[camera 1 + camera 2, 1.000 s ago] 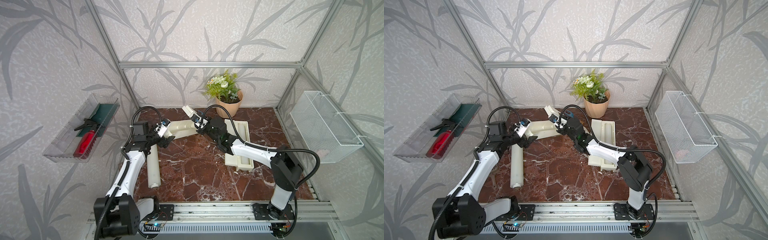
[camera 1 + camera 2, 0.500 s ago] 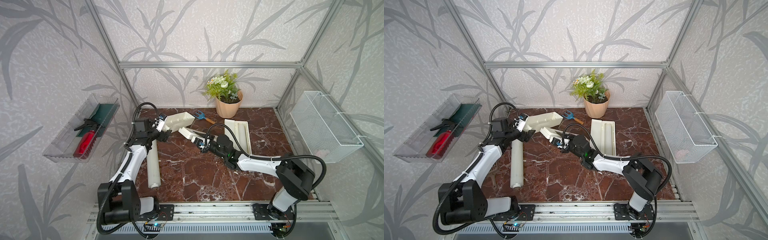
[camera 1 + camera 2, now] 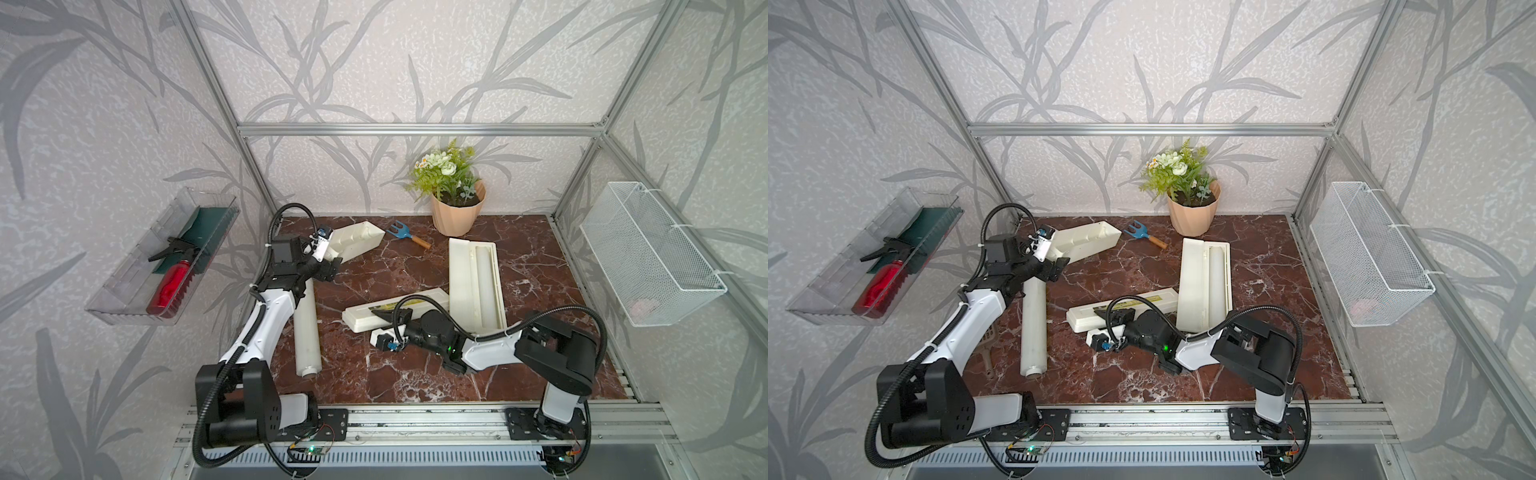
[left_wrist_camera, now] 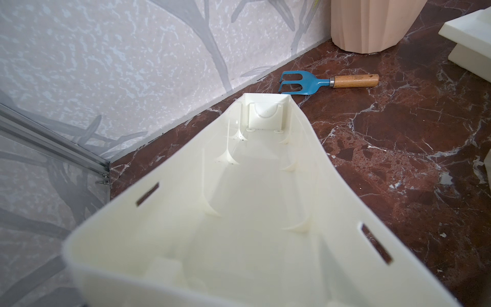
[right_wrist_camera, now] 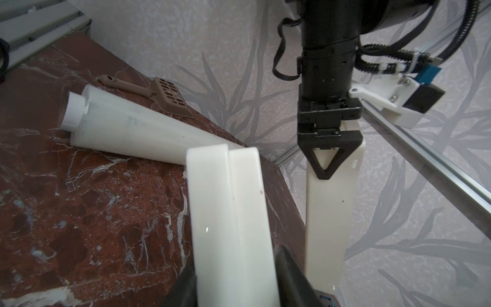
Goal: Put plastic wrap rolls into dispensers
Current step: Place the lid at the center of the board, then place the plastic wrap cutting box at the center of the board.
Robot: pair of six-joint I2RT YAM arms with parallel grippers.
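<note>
Cream-white plastic fills my left wrist feed: the lidless dispenser tray [image 4: 252, 212] runs away from the camera, bare inside, its far end just beside a blue hand fork [image 4: 305, 83] with a wooden handle. In both top views that tray [image 3: 357, 243] [image 3: 1090, 241] sits in the upper centre-left of the frame, near the back wall. The left end effector [image 3: 330, 268] is at its near end, jaws spread wide and clamped across the tray's width.

A detached lid [image 3: 415, 303], yellow-green label strip up, is held up apart from the tray over the marble counter [image 3: 395, 374] at mid-frame. The right end effector [image 3: 388, 316] is at that lid. In the right wrist feed I see dark fingers [image 5: 288, 276] on either side of the lid [image 5: 231, 212], hard against its edges, pinching it.

One plastic wrap roll [image 3: 306, 328] lies loose on the counter at centre-left, beside the left arm, with a brown slotted scoop [image 5: 164, 98] near it. The second roll [image 3: 485, 282] lies inside the other dispenser [image 3: 459, 282], which is open, right of centre, just beside the lid's right end. A potted plant [image 3: 455, 199] stands at the back of the counter
</note>
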